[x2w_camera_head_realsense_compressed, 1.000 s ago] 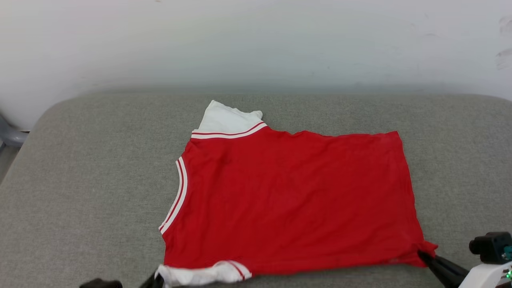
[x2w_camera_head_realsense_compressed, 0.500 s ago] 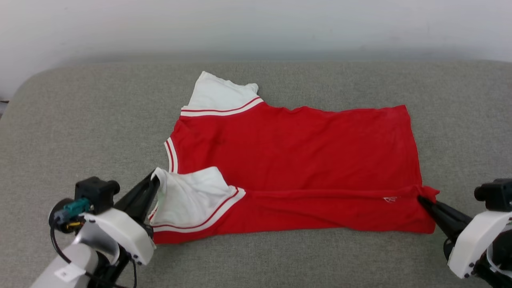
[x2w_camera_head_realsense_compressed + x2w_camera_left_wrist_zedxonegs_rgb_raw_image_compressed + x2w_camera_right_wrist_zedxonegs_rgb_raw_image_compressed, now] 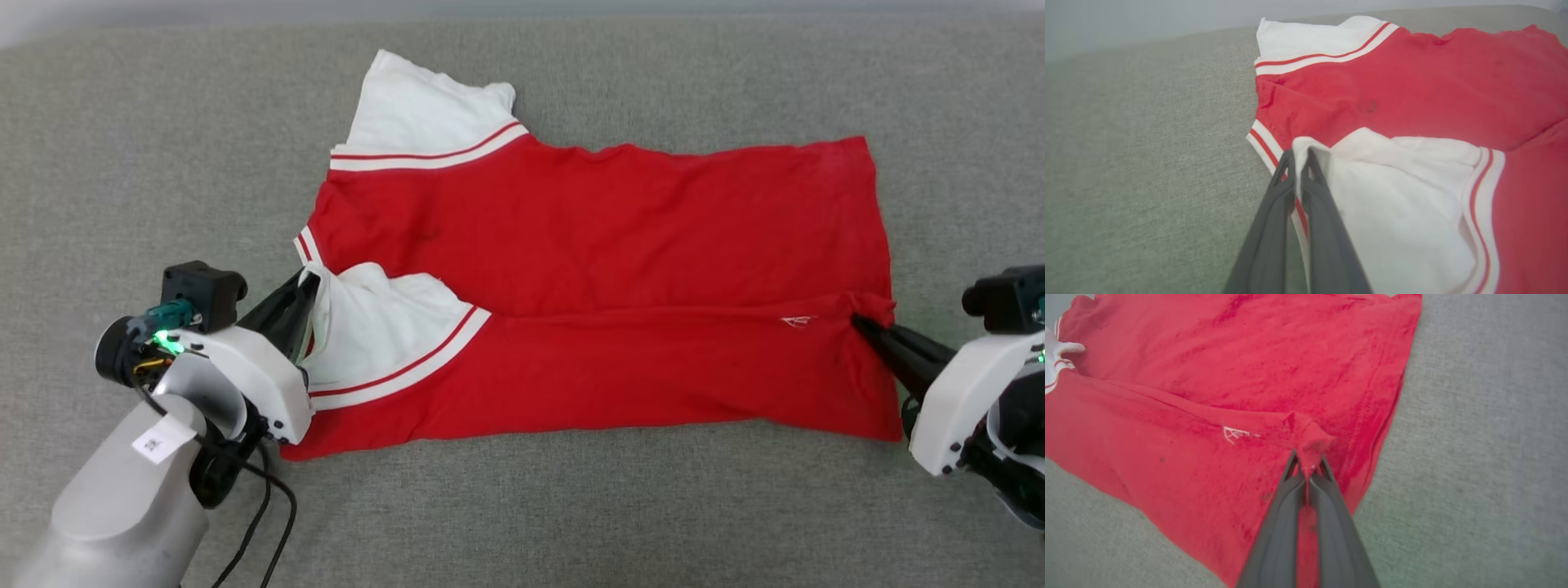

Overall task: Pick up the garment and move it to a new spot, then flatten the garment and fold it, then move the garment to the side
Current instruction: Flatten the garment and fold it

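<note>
Head view: near edge of red jersey T-shirt (image 3: pixel 604 245) now folded over its middle, unlike a second ago; lying on grey cushion (image 3: pixel 571 506).
Left wrist view: left gripper (image 3: pixel 1299 157) pinching white sleeve (image 3: pixel 1404 204).
Right wrist view: right gripper (image 3: pixel 1308 461) pressed together on hem corner (image 3: pixel 1310 441), probably a thin fold.

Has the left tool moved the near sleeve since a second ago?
Yes. The left tool has carried the near white sleeve over the red jersey, toward the far sleeve on the grey cushion.

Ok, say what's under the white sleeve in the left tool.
The white sleeve lies over the red body of the garment; the cloth right beneath it and the grey cushion below are covered.
</note>
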You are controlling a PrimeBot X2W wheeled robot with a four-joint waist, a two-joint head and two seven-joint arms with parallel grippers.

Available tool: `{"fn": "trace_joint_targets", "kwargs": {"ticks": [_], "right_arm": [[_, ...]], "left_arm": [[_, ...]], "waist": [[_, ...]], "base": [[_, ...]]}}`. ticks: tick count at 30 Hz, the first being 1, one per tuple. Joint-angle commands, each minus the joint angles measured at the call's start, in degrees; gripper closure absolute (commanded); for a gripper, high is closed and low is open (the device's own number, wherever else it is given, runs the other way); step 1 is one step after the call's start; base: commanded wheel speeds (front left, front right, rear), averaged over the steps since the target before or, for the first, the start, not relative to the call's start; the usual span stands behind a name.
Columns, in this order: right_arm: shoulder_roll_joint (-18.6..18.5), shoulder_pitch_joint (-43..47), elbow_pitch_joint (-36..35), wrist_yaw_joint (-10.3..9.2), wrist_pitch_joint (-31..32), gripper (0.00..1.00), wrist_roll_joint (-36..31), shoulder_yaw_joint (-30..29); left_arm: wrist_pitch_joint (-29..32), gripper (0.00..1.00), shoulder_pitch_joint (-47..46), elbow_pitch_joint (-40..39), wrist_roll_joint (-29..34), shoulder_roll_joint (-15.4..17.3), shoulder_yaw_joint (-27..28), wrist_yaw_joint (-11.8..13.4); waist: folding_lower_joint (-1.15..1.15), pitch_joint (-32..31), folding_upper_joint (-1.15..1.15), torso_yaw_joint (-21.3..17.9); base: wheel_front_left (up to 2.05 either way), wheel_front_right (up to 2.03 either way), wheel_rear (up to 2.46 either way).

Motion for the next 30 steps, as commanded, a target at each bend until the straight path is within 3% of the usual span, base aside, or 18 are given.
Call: {"fn": "trace_joint_targets", "kwargs": {"ticks": [1,12,13,14,15,24,30], "right_arm": [[0.21,-1.50,1.07,-0.09,-0.08,1.00,-0.82,0.51],[1.43,-3.97,6.67,-0.08,-2.08,1.00,-3.44,4.97],[1.48,-4.13,6.99,-0.09,-2.86,0.96,-3.60,4.59],[1.52,-4.22,7.23,-0.09,-3.51,0.62,-3.76,4.24],[1.56,-4.12,7.33,-0.09,-4.26,0.02,-3.82,3.87],[1.19,0.60,4.21,-0.08,-8.61,0.00,-5.29,-0.46],[1.80,3.24,2.09,-0.08,-7.67,0.00,-7.22,-3.33]], "left_arm": [[-0.52,1.00,-1.45,1.44,0.17,-0.30,-1.31,0.04],[-3.42,1.00,-4.50,10.24,-6.11,-2.21,-10.91,-0.02],[-3.98,1.00,-4.88,11.07,-6.36,-2.01,-11.30,-0.02],[-4.52,0.68,-5.26,11.90,-6.72,-1.87,-11.65,-0.01],[-5.14,0.00,-5.62,12.42,-7.13,-1.88,-11.81,-0.01],[-5.81,0.00,-7.55,11.51,-9.76,1.66,-13.26,-0.02],[6.41,0.00,-9.09,5.25,-14.93,5.78,-16.81,-0.02]], "waist": [[-0.02,1.28,0.00,-0.04],[-0.02,1.39,0.00,0.20],[-0.02,1.06,0.00,0.26],[-0.02,0.68,0.00,0.32],[-0.02,0.10,0.00,0.47],[-0.02,-5.91,0.00,1.92],[-0.02,-8.18,0.00,2.75]], "base": [[0.00,0.00,0.00],[0.00,0.00,0.00],[0.00,0.00,0.00],[0.00,0.00,0.00],[0.00,0.00,0.00],[0.00,0.00,0.00],[0.00,0.00,0.00]]}}
